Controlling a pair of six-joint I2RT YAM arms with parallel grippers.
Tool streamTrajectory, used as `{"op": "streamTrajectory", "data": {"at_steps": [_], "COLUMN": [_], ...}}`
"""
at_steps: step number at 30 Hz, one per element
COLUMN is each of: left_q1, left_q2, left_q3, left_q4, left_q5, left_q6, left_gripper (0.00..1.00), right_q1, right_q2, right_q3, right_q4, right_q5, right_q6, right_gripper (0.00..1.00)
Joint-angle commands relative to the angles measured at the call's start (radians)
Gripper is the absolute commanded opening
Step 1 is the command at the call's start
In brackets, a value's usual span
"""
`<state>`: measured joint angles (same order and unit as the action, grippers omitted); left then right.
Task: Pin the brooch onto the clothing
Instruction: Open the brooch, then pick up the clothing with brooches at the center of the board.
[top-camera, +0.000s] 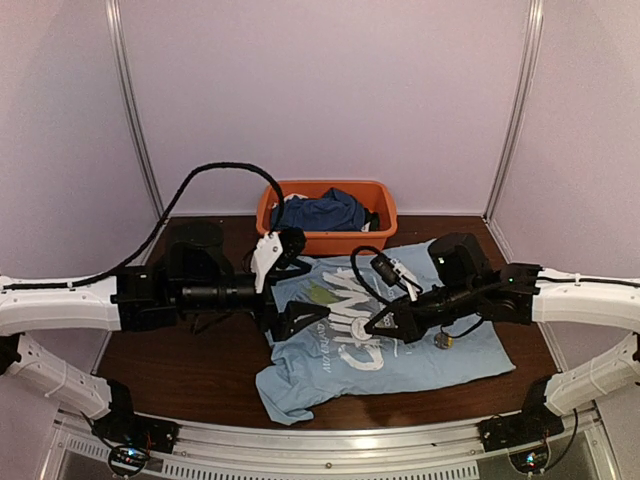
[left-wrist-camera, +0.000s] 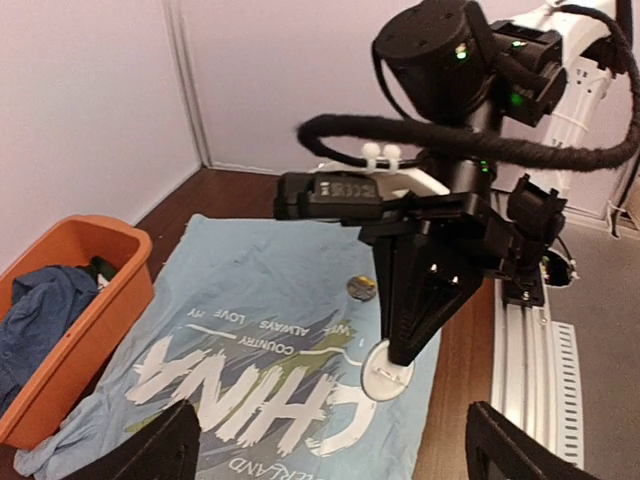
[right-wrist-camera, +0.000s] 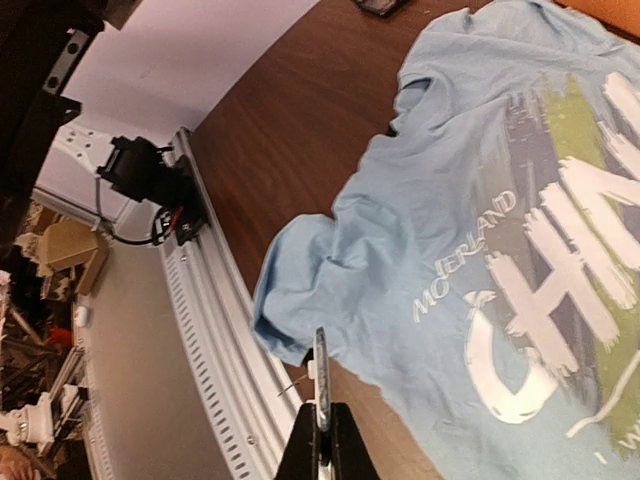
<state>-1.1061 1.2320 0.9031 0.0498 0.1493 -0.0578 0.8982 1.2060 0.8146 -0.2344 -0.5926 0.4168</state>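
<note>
The clothing, a light blue T-shirt (top-camera: 400, 365) with a "CHINA" print, lies flat on the brown table; it also shows in the left wrist view (left-wrist-camera: 260, 280) and the right wrist view (right-wrist-camera: 450, 200). My right gripper (top-camera: 378, 325) is shut on the brooch (left-wrist-camera: 387, 372), a round silvery-white disc with a pin on its back. It holds the brooch well above the print. The right wrist view shows the brooch (right-wrist-camera: 321, 380) edge-on with its pin sticking out. My left gripper (top-camera: 308, 282) is open and empty over the shirt's left part, with its fingers (left-wrist-camera: 160, 450) spread wide.
A second small dull-gold disc (left-wrist-camera: 361, 288) lies on the shirt past the right gripper, also seen from above (top-camera: 443, 340). An orange basket (top-camera: 330, 241) holding a dark blue garment (top-camera: 320, 212) stands at the back. A metal rail (top-camera: 330, 455) runs along the table's near edge.
</note>
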Motion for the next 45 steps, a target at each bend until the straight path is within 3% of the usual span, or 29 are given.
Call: {"op": "streamTrajectory", "data": {"at_steps": [1, 7, 13, 21, 35, 39, 42, 45], "left_q1": [0.018, 0.019, 0.018, 0.024, 0.068, 0.080, 0.082, 0.082], "left_q2": [0.053, 0.209, 0.350, 0.433, 0.505, 0.512, 0.506, 0.475], "left_q3": [-0.050, -0.082, -0.029, 0.023, 0.018, 0.028, 0.032, 0.018], "left_q4": [-0.044, -0.027, -0.098, -0.210, -0.186, -0.184, -0.184, -0.168], "left_q5": [-0.175, -0.197, -0.226, -0.301, -0.291, -0.284, -0.266, -0.235], "left_q6": [-0.088, -0.152, -0.125, -0.064, -0.041, -0.031, -0.028, -0.028], "left_gripper": [0.96, 0.97, 0.86, 0.74, 0.40, 0.21, 0.00, 0.00], "right_q1": [0.003, -0.014, -0.035, -0.042, -0.045, -0.045, -0.045, -0.046], "right_q2": [0.037, 0.073, 0.045, 0.035, 0.102, 0.127, 0.146, 0.180], "right_q3": [0.081, 0.079, 0.063, 0.073, 0.078, 0.084, 0.091, 0.103], "right_q4": [-0.142, -0.139, -0.173, -0.158, -0.105, -0.085, -0.071, -0.052], "right_q5": [0.358, 0.469, 0.582, 0.531, 0.434, 0.412, 0.402, 0.388], "right_q6": [-0.085, 0.003, 0.131, 0.084, 0.073, 0.086, 0.099, 0.122], "right_gripper": [0.00, 0.00, 0.00, 0.00, 0.00, 0.00, 0.00, 0.00]}}
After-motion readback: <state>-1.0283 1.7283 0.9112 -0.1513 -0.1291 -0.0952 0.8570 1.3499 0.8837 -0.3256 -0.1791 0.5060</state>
